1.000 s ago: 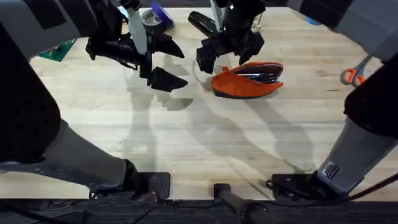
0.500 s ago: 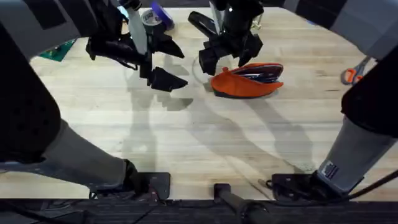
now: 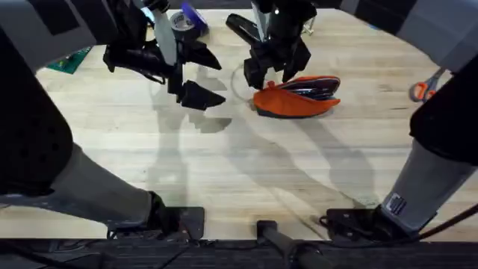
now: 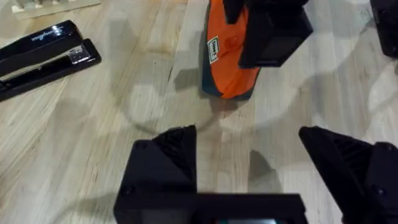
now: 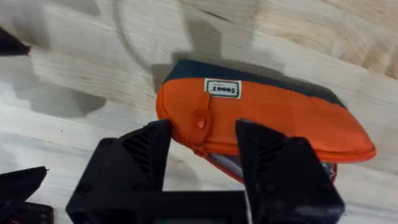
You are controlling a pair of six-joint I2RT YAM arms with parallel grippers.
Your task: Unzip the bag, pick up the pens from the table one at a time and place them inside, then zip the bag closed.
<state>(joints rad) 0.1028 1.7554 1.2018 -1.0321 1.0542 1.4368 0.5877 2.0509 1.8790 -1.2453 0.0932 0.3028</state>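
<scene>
The orange bag (image 3: pixel 293 103) lies on the table (image 3: pixel 224 157) right of centre, its top zipper gaping. Dark pens (image 3: pixel 312 90) lie inside the opening. My right gripper (image 3: pixel 270 72) hangs open over the bag's left end. In the right wrist view its fingers (image 5: pixel 144 155) straddle that end of the bag (image 5: pixel 267 118), and the orange zipper pull (image 5: pixel 199 121) sits in the gap, untouched. My left gripper (image 3: pixel 205 76) hovers open and empty to the left of the bag. In its wrist view the gripper (image 4: pixel 249 168) faces the bag's navy-edged end (image 4: pixel 227 62).
A black stapler (image 3: pixel 243 27) (image 4: pixel 43 53) lies behind the bag. A roll of tape (image 3: pixel 183 20) sits at the back left, orange-handled scissors (image 3: pixel 424 90) at the right edge, and a green item (image 3: pixel 71 60) at the far left. The near half of the table is bare wood.
The right gripper's fingers have drawn closer together and settled lower over the bag's left end. The left arm and the bag have not moved.
</scene>
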